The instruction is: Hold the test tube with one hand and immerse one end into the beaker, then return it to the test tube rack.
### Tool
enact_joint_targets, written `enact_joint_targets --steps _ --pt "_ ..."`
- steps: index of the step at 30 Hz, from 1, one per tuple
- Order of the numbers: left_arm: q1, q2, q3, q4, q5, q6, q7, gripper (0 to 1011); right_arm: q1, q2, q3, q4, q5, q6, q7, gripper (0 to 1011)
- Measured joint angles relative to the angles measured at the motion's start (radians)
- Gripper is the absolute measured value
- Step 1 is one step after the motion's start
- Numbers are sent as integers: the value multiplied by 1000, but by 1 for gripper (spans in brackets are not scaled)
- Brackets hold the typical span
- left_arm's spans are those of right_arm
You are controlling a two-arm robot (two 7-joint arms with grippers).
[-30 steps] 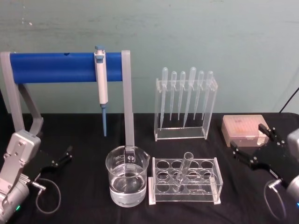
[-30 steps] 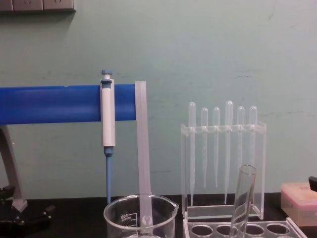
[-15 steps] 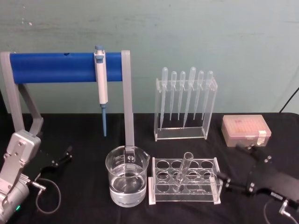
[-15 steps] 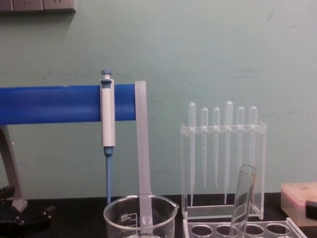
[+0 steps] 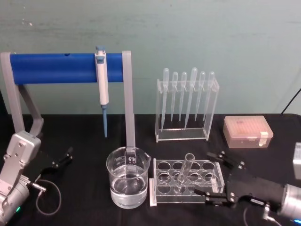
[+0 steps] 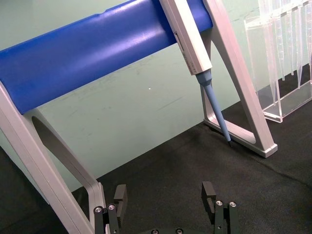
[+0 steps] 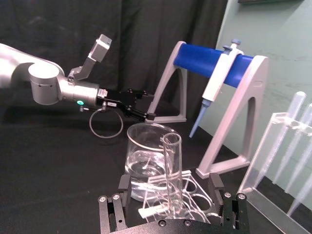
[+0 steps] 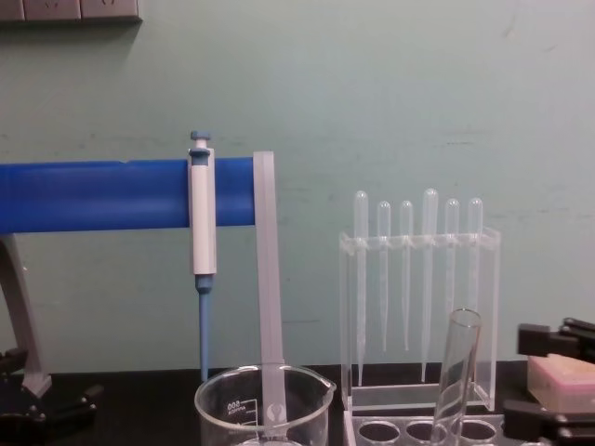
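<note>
In the head view the test tube (image 5: pixel 184 172) leans in the clear rack (image 5: pixel 186 199) at lower centre, rounded end down in a hole (its open rim tips toward the upper right). The beaker (image 5: pixel 128 184), part full of clear liquid, stands just left of the rack. The right gripper (image 5: pixel 203 173) reaches in from the lower right, its jaws wide apart at the rack's right end and not touching the tube. The left gripper (image 5: pixel 62 158) rests at the lower left beside the blue stand (image 5: pixel 66 67), jaws apart.
</note>
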Motion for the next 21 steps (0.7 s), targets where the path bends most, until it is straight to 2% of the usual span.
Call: enact_joint_targets --steps 12,21 --pt "0 0 0 0 0 0 0 1000 98 -87 -44 98 -12 35 56 1000" --pt "0 0 0 0 0 0 0 1000 139 -111 -65 128 -34 35 65 1000"
